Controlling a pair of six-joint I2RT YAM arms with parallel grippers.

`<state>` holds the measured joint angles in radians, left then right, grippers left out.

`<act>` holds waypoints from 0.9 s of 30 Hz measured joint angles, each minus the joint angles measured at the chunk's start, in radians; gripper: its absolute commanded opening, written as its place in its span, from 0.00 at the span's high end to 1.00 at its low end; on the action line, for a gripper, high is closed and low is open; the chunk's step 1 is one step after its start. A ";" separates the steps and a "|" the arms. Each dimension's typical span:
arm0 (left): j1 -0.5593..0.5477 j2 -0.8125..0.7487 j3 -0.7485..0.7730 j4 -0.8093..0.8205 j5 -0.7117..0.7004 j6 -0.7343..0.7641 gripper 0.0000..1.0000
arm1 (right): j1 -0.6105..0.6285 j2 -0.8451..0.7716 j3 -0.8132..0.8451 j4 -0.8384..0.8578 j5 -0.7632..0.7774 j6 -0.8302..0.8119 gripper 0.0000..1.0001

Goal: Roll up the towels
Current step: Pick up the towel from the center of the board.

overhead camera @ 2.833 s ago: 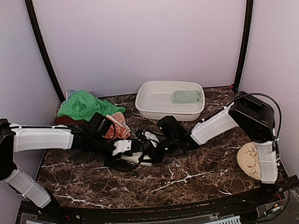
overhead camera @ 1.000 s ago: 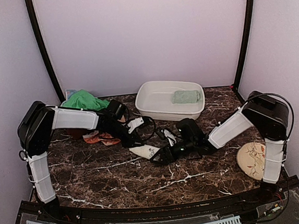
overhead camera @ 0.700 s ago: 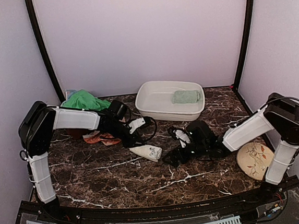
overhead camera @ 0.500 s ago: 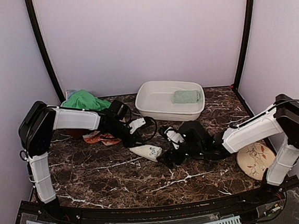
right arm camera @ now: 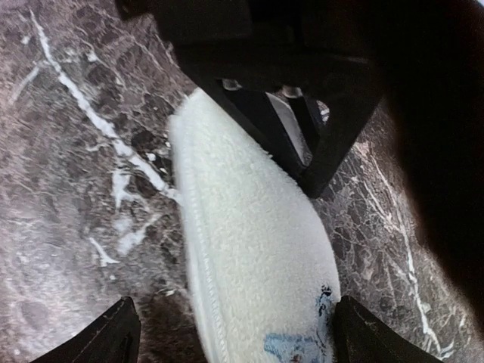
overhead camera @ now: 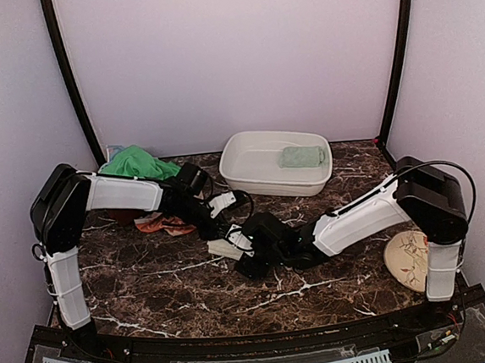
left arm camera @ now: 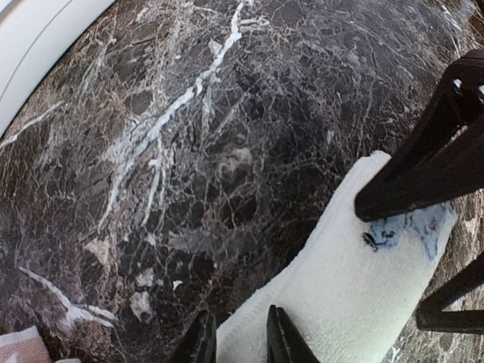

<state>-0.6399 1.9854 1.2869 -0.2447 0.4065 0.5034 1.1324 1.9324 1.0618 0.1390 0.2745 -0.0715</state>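
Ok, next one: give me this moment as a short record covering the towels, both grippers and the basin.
worked towel: cream-white towel, rolled to a taper, lying on the marble table
left gripper: nearly closed, apparently pinching the towel's narrow end
right gripper: open, straddling the blue-marked end, not gripping
basin: holds a rolled sage-green towel
not yet rolled: green towel and orange towel, back left
plate: front right
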 measured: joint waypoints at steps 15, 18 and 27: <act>0.001 0.000 -0.012 -0.041 -0.001 0.000 0.73 | 0.026 0.005 -0.003 -0.046 0.125 -0.122 0.12; 0.001 0.000 -0.014 -0.042 0.000 0.000 0.73 | 0.040 -0.066 -0.042 -0.081 0.069 -0.134 0.11; 0.003 -0.003 -0.022 -0.041 0.009 -0.001 0.73 | -0.039 -0.175 -0.069 -0.030 -0.109 -0.111 0.17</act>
<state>-0.6369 1.9827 1.2652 -0.2859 0.4152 0.5026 1.0931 1.7573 0.9928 0.1093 0.1658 -0.1822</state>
